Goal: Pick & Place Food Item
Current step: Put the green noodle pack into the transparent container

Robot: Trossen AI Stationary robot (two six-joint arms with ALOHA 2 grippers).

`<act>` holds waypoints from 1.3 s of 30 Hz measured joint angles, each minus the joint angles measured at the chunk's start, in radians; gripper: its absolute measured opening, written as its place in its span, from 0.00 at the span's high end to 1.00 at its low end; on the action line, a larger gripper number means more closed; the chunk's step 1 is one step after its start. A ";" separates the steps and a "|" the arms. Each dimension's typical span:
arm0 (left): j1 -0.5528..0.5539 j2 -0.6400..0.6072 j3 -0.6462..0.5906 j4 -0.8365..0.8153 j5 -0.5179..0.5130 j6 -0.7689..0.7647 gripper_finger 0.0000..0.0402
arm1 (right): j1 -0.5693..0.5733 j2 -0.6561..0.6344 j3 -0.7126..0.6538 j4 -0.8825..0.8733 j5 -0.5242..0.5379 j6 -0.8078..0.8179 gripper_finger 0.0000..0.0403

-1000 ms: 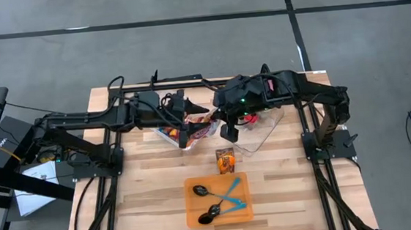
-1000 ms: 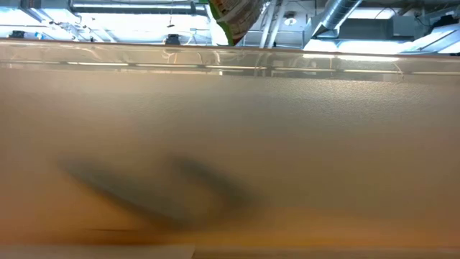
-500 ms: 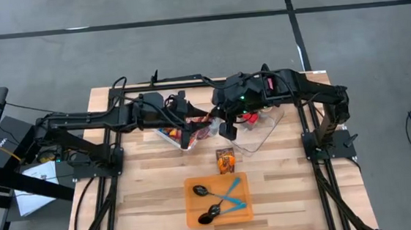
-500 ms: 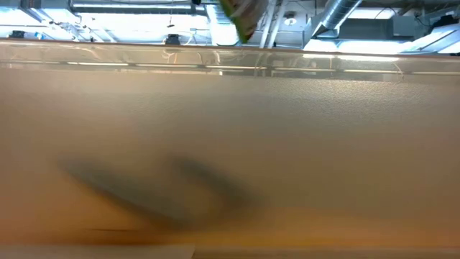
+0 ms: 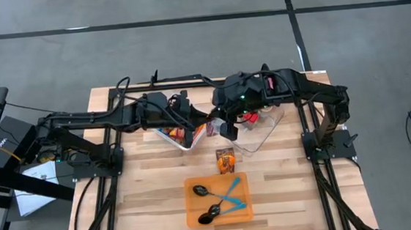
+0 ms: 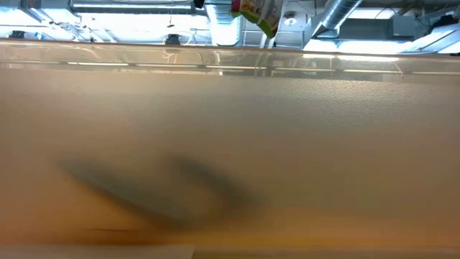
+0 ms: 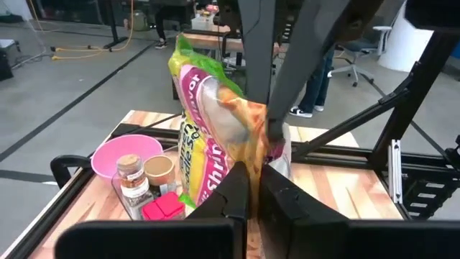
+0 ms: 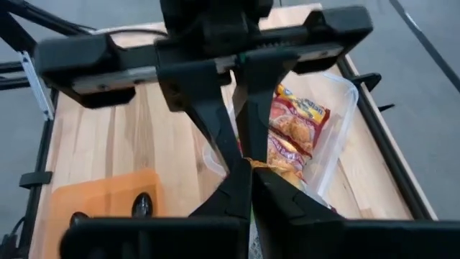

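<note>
- Left gripper (image 7: 253,188) pinched a snack bag (image 7: 215,133) by its edge, lifted between both arms, above the table (image 5: 152,185)
- Right gripper (image 8: 246,188) was clamped on the same bag beside the clear bin (image 5: 265,128)

The left tool (image 7: 253,188) pinches a snack bag (image 7: 215,137) upright, beside a clear bin (image 7: 136,180) holding jars.

**Off-task items on your table**

You've got an orange rectangular plastic tray (image 5: 244,209) at the near edge of the light wooden slatted table (image 5: 152,178). It holds two black spoons (image 5: 211,203) and blue-handled utensils (image 5: 234,193). The left wrist view shows a pink round bowl (image 7: 123,153), two small brown-lidded jars (image 7: 144,173) and a red block (image 7: 162,209) clustered together. Grey floor (image 5: 186,50) with dark lines surrounds you.
</note>
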 joint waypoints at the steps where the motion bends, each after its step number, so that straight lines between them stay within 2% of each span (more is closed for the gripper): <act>1: 0.001 0.000 0.000 -0.001 0.000 0.000 0.99 | 0.003 0.000 0.000 0.005 0.001 -0.001 0.98; 13: 0.032 0.004 -0.003 -0.148 -0.017 0.049 0.99 | 0.034 -0.035 0.003 0.029 -0.002 -0.004 0.72; 19: 0.066 -0.034 -0.002 -0.296 -0.156 0.083 0.99 | 0.035 -0.088 0.002 0.014 0.028 0.025 0.63; 24: 0.097 -0.114 -0.001 -0.529 -0.252 0.037 0.99 | 0.035 -0.134 0.001 -0.027 0.054 0.073 0.61; 30: 0.104 -0.166 -0.001 -0.777 -0.274 -0.158 0.99 | 0.035 -0.163 0.001 -0.041 0.054 0.085 0.63; 34: 0.103 -0.151 -0.001 -0.806 -0.325 -0.281 1.00 | 0.035 -0.166 0.001 -0.040 0.054 0.062 0.64; 39: 0.119 -0.093 -0.001 -0.852 -0.392 -0.352 1.00 | 0.035 -0.165 0.001 -0.051 0.054 0.040 0.65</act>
